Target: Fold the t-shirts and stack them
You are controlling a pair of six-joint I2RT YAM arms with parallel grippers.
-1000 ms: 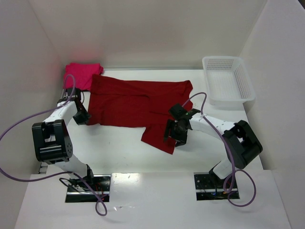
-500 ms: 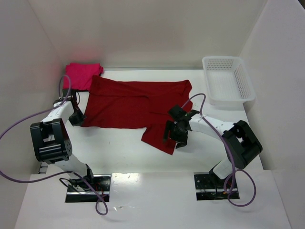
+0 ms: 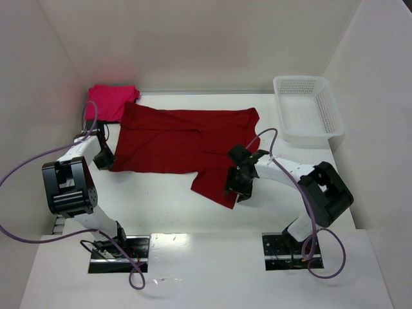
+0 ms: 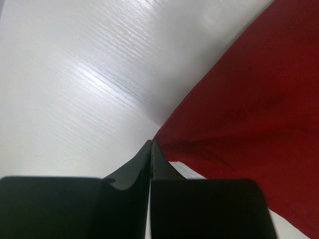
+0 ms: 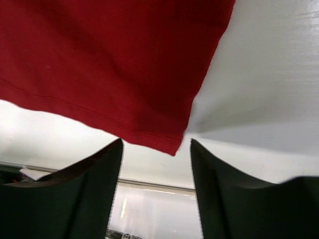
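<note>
A dark crimson t-shirt (image 3: pixel 180 138) lies spread flat across the middle of the table, with one sleeve (image 3: pixel 215 183) pointing toward the near edge. My left gripper (image 3: pixel 106 161) sits at the shirt's near left corner. In the left wrist view its fingers (image 4: pixel 151 145) are pressed together at the tip of that red corner (image 4: pixel 249 114). My right gripper (image 3: pixel 237 187) stands open at the sleeve's near end. In the right wrist view the hemmed sleeve corner (image 5: pixel 109 64) hangs between the two spread fingers (image 5: pixel 155 142). A magenta-pink t-shirt (image 3: pixel 111 102) lies folded at the back left corner.
A white mesh basket (image 3: pixel 308 109) stands at the back right. White walls close in the table on the left, back and right. Bare white tabletop (image 3: pixel 161 199) runs between the shirt and the arm bases.
My left gripper has drawn the shirt's near left corner a little to the left, flattening that edge. My right gripper has stayed at the sleeve end, barely shifting.
</note>
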